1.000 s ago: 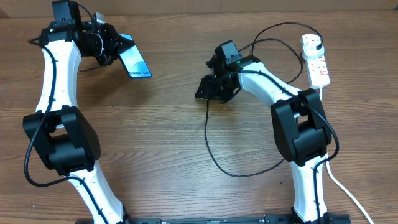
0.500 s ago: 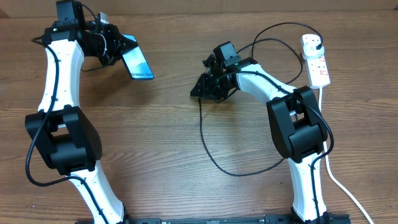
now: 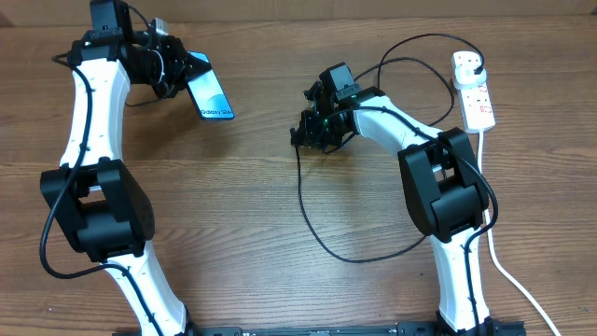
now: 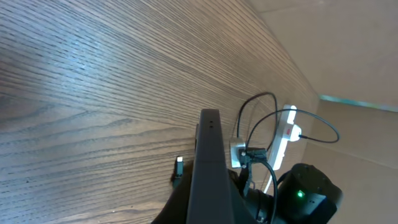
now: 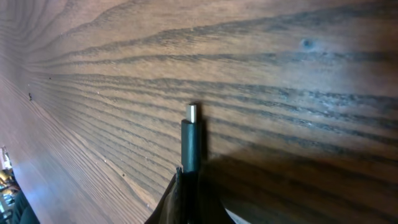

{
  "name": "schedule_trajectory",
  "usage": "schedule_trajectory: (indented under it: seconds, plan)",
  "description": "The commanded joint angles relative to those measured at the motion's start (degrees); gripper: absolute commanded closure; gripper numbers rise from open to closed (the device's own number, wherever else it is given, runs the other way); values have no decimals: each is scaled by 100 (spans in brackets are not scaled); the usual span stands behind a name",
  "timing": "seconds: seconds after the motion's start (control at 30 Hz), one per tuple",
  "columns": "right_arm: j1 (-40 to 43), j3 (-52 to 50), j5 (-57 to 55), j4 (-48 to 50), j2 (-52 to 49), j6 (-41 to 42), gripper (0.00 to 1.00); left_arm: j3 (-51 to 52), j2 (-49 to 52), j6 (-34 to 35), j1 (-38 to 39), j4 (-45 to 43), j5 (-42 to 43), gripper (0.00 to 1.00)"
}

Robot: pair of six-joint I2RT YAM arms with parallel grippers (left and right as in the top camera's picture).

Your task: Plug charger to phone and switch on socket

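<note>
charger [image 5: 191,146] plug sits in socket [image 3: 479,107] — tip between right fingers [image 3: 308,131]

We find bare table [image 3: 266,112] ahead of the right gripper [image 3: 303,136], clear through to the phone [image 3: 213,95] held in the left gripper [image 3: 185,73]. Beneath the right gripper the charger [image 3: 299,191] cable loops toward the arm bases. The socket [image 3: 474,89] lies well behind its arm.
</note>
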State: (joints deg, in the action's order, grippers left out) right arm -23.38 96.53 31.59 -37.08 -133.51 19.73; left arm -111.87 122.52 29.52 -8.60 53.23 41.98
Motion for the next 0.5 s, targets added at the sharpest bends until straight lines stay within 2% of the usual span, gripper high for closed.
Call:
schedule_trajectory:
  seconds: [0.0,0.27,0.47]
  plan:
    - [186,90,68,-317,-278,-177,96,-24,0,-127,33,4,507,96]
    - [577,372,2098,-966,704,-1113,96,-24,0,-125,33,-4,1379,96]
    - [498,372,3047,-1349,1408,-1272,96,-24,0,-57,33,-328,2120,96]
